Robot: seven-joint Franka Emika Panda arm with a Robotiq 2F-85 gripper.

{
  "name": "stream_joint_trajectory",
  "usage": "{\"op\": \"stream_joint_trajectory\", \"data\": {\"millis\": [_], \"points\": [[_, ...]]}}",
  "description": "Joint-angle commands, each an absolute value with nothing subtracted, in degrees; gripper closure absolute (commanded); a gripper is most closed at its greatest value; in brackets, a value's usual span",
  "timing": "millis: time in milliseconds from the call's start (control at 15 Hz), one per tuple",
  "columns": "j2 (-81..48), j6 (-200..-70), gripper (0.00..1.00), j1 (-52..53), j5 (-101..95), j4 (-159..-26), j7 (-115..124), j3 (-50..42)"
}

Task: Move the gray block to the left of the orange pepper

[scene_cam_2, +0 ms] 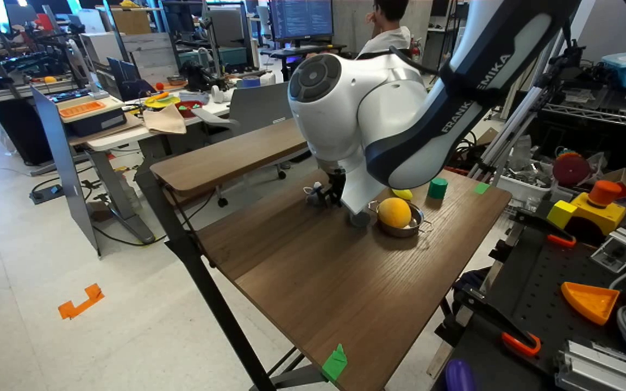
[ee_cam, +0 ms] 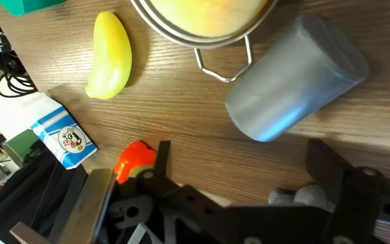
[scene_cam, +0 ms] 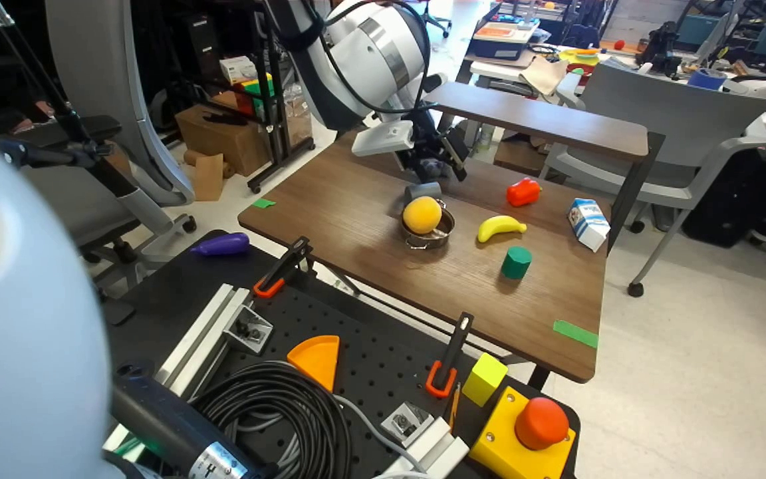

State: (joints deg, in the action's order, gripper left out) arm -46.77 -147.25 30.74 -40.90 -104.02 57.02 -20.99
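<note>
On the brown tabletop (ee_cam: 188, 115) lies the gray block (ee_cam: 293, 79), smooth, shiny and round like a can, on its side just beside the pot (ee_cam: 198, 41). The claw (ee_cam: 238, 145) is spread wide.

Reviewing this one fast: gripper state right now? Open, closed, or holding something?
Gripper: open, jaws wide apart in the wrist view, holding nothing; the gray block lies on its side outside them.
</note>
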Motion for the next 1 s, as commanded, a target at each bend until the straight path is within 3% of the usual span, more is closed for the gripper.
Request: {"op": "stream_joint_trajectory", "data": {"millis": [0, 600, 667, 933], "points": [[-39.8, -143.14, 0.0, 29.01, -42.23, -109.81, 55.01, -17.21], [-16.14, -118.67, 0.0, 16.09, -22.45, -122.06, 24.32, -0.82], [-20.89, -121.56, 0.0, 17.61, -27.58, -119.28, 30.49, -2.0], [-16.45, -118.87, 0.0, 15.29, -24.26, -121.35, 26.01, -0.09]]}}
